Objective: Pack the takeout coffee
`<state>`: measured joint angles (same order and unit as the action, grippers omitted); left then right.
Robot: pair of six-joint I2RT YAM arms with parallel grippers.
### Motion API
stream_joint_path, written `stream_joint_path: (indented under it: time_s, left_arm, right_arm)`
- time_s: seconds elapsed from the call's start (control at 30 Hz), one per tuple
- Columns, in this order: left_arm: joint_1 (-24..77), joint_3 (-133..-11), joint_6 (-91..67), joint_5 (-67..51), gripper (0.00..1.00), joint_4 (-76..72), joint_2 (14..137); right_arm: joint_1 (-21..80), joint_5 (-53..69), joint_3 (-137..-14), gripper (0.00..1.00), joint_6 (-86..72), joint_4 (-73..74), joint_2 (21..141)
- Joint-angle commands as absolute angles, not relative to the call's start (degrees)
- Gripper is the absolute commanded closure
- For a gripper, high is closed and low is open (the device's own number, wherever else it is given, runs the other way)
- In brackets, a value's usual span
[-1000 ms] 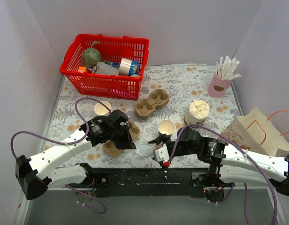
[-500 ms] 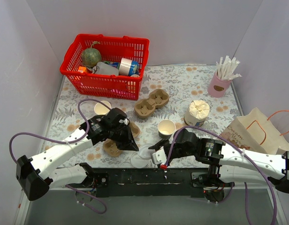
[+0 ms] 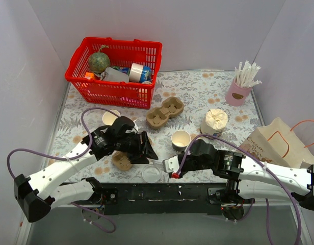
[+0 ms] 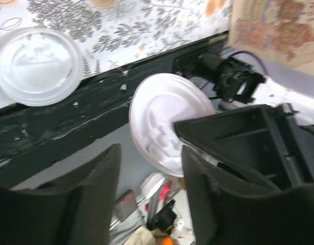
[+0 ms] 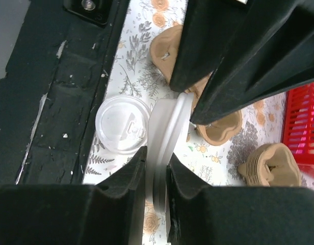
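Note:
My right gripper (image 5: pixel 157 178) is shut on the rim of a white plastic lid (image 5: pixel 166 138), held on edge well above the table. In the left wrist view that same lid (image 4: pixel 164 120) faces my left gripper (image 4: pixel 149 196), which is open with its fingers on either side of the lid's lower edge, not touching it. From above, the left gripper (image 3: pixel 146 148) and the right gripper (image 3: pixel 171 166) meet near the table's front edge. The takeout coffee cup (image 3: pixel 180 139) stands open and without a lid just behind them. A second lid (image 3: pixel 152 174) lies flat on the table.
Brown pulp cup carriers (image 3: pixel 165 112) (image 3: pixel 121 161) lie on the floral table. A plain cream cup (image 3: pixel 110 117) stands behind the left arm. A red basket (image 3: pixel 147 97) sits at the back left, a white tub (image 3: pixel 214 121) and a pink straw holder (image 3: pixel 238 93) to the right, and a paper bag (image 3: pixel 277 143) at the far right.
The left gripper opened and let go of the lid. The right gripper closed on that lid's rim. The left gripper shifted a little at the front edge.

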<state>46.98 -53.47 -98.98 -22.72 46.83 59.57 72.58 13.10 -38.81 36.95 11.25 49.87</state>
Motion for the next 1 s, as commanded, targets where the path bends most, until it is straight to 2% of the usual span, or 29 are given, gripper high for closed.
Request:
stream_joint_path:
  time_s: [0.0,0.03,0.07,0.1,0.27,0.33,0.53,0.6,0.7,0.97]
  left_arm:
    - [47.02,-54.40,-100.19,-23.56,0.40,42.37,54.41]
    - [47.02,-55.62,-100.11,-22.42,0.29,42.89,53.88]
    - [47.02,-56.33,-100.11,-19.89,0.07,43.41,52.92]
    - [47.02,-57.12,-99.85,-18.38,0.02,44.11,52.65]
    - [47.02,-62.13,-100.02,-3.45,0.02,49.57,50.28]
    - [47.02,-61.44,-100.28,2.25,0.02,47.74,48.26]
    - [47.02,-55.38,-99.15,7.55,0.02,37.38,44.65]
    - [47.02,-53.80,-98.18,8.17,0.02,34.21,44.21]
    - [47.02,-50.46,-96.60,7.04,0.02,27.18,45.61]
    - [47.02,-49.40,-94.92,3.17,0.02,20.14,58.09]
  right_arm:
    - [72.77,7.83,-43.76,0.80,27.97,9.40,51.14]
    - [72.77,7.56,-44.38,0.82,27.17,9.93,51.59]
    - [72.69,7.47,-44.82,0.83,26.29,10.63,51.94]
    - [72.51,7.30,-45.69,0.86,24.89,10.90,52.47]
    - [67.95,7.37,-45.26,0.89,17.86,9.32,52.73]
    - [61.55,14.39,-45.61,0.89,13.90,9.67,53.52]
    - [42.12,26.87,-47.19,0.88,-6.38,7.56,55.54]
    - [35.46,33.62,-47.11,0.87,-15.23,6.51,56.24]
    - [29.56,36.90,-45.53,0.87,-22.65,5.80,56.60]
    - [21.80,39.72,-37.54,0.83,-34.26,-2.72,55.64]
